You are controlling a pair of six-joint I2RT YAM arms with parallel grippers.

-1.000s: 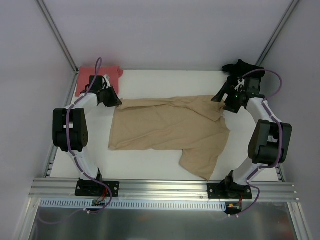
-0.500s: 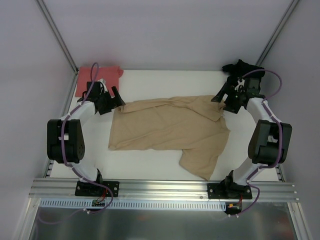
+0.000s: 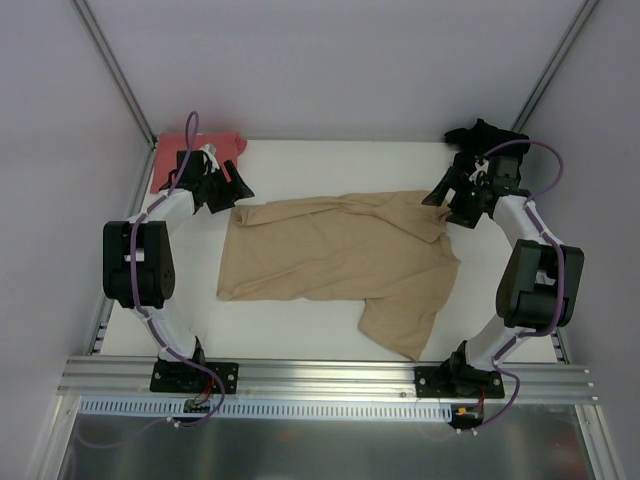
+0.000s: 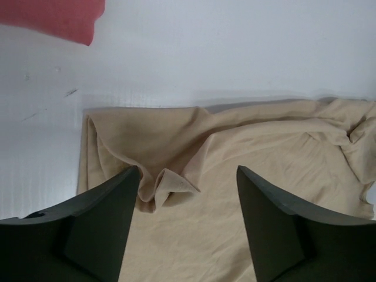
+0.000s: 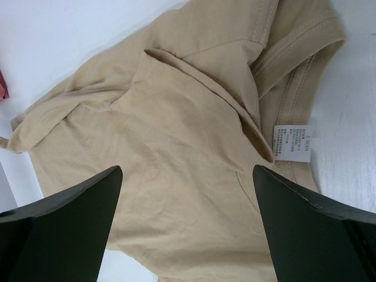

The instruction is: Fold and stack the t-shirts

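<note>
Tan-beige cloth lies mid-table: in the top view I see the tan t-shirt (image 3: 335,255) spread on the white table (image 3: 300,335), one sleeve toward lower centre. At its upper left edge the left gripper (image 3: 232,190), and at its upper right the right gripper (image 3: 440,195), both have jaws apart, grasping nothing. The left wrist view shows a small pucker (image 4: 170,185) in the cloth. Only the right wrist view shows the white label (image 5: 292,144) by the collar. Farthest back, the salmon-red t-shirt (image 3: 205,150) lies upper left. The black t-shirt (image 3: 480,132), upper right, appears in the top view alone.
</note>
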